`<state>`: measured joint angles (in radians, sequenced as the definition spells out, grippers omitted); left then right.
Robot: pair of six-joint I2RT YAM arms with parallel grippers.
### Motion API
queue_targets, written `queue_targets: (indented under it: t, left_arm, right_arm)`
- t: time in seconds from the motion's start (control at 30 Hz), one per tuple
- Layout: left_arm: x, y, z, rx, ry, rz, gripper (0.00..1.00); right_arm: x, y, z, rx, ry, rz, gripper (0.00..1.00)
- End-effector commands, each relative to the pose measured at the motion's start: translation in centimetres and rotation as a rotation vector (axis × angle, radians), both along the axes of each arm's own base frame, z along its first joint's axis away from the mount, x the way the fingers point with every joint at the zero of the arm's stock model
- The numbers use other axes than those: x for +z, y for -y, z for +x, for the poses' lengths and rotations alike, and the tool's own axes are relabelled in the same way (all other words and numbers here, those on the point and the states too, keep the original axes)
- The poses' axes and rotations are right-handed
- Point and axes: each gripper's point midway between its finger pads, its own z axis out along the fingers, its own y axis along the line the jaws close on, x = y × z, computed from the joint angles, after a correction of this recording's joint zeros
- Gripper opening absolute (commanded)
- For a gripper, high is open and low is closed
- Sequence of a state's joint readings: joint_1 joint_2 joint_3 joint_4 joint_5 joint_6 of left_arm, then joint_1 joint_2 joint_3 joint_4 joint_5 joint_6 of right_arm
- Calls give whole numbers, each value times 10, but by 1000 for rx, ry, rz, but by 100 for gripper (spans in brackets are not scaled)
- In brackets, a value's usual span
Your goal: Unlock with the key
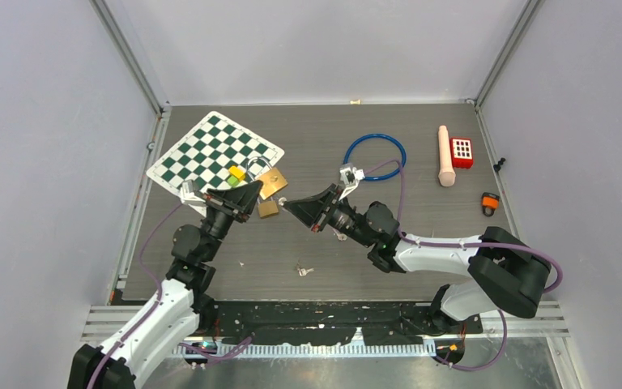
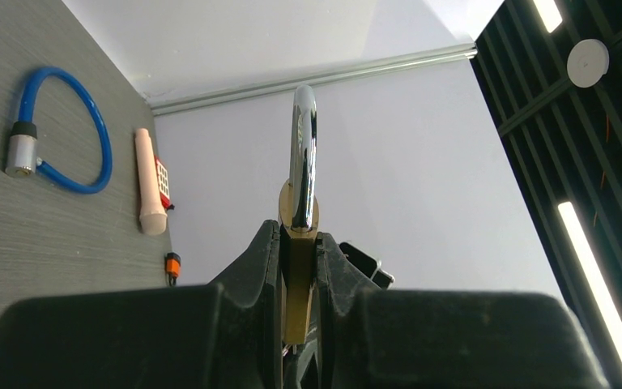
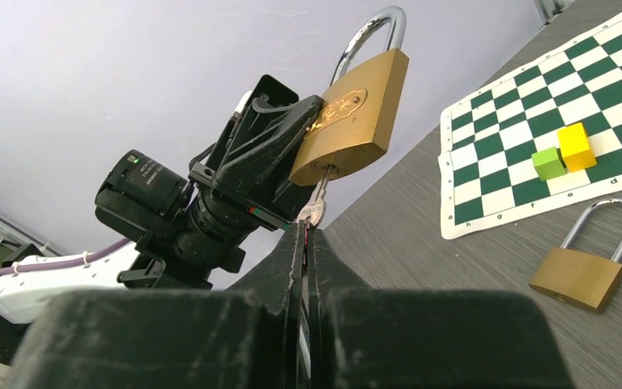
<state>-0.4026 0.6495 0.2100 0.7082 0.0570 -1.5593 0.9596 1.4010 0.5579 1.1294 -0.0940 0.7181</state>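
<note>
Right hand (image 3: 305, 235): fingers pressed together, pinching the bow of the key (image 3: 317, 212). I hold it by the flat so a wrist roll can turn it. The blade points nearly level into the keyhole in the end of the brass padlock (image 3: 348, 121) and looks seated, though I cannot tell how deep.

Left hand (image 2: 298, 243): pinching the padlock body by its two broad faces. It is raised off the tabletop (image 3: 453, 267) with the shackle pointing sideways. This grip leaves the keyhole end bare and should brace the body against twisting.

Shackle looks closed at both legs, so I judge the lock not yet opened.

Pose: left arm reaches forward, wrist tipped up. Right arm is folded across towards the left, forearm low, hand angled up at the lock.

A second padlock (image 3: 581, 271) lies flat beside the chessboard (image 3: 526, 142).
</note>
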Motion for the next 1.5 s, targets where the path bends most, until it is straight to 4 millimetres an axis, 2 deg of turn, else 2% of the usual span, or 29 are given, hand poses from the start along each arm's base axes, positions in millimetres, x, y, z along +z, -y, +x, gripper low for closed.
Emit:
queue_targets:
  t: [0.0, 0.33, 0.63, 0.8, 1.0, 1.17, 1.47]
  left_arm:
    - [73, 1, -27, -47, 232, -86, 0]
    - [66, 19, -34, -98, 218, -74, 0]
    - [55, 30, -44, -132, 239, -16, 0]
    - [54, 41, -51, -176, 280, 47, 0]
    - [53, 42, -49, -158, 297, 58, 0]
    - [54, 39, -45, -123, 310, 70, 0]
    - [61, 26, -43, -35, 341, 114, 0]
  right_arm:
    - [21, 4, 11, -60, -6, 87, 5]
    - [29, -3, 25, -86, 19, 110, 5]
    - [42, 17, 43, -124, 2, 169, 5]
    - [50, 11, 43, -78, 9, 145, 5]
    - [42, -3, 33, 11, 20, 81, 5]
    - [40, -9, 13, 117, 95, 50, 5]
    - [32, -5, -11, 215, 149, 54, 5]
